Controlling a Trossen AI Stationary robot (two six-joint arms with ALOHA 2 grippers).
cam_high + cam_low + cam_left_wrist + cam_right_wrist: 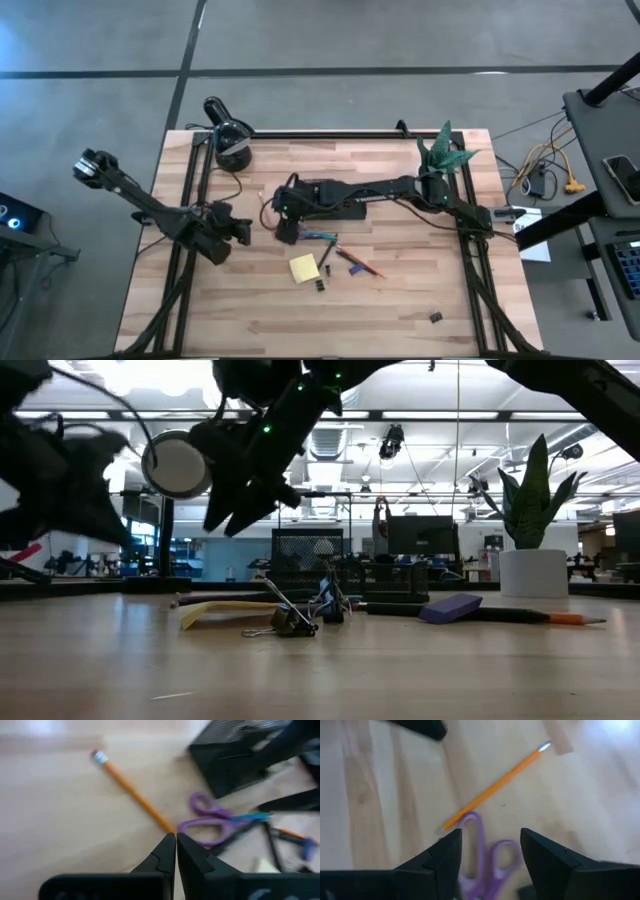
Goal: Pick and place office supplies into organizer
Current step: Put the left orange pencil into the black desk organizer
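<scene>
Small black binder clip (pixel 285 622): nearest the low camera, lying on the pale wooden surface (pixel 400 300), towards its front edge.

Flat yellow sticky-note pad (pixel 304 268): just beside the clip, mid-surface.

Purple-handled scissors (pixel 482 855): lying flat near the middle of the surface, handle loops directly below and between the right jaws, blades running on under the wrist; long axis roughly in line with the gap.

Orange wooden pencil (pixel 495 785): lying aslant, one end touching or just beside a scissor loop, the rest running away across bare wood.

Right gripper (pixel 490 845): over mid-surface, jaws part open, hovering above the scissor handles, holding nothing. Nearer arm to the scissors; judged the arm to take them.

Dark mesh rectangular organizer (pixel 235 755): just behind the scissors, towards the rear edge; contents not discernible.

Left gripper (pixel 176 851): moving near the left edge, jaws clenched on nothing.

Small purple block (pixel 452 608), further pens (pixel 350 262): right of the pad, still outside the organizer.
</scene>
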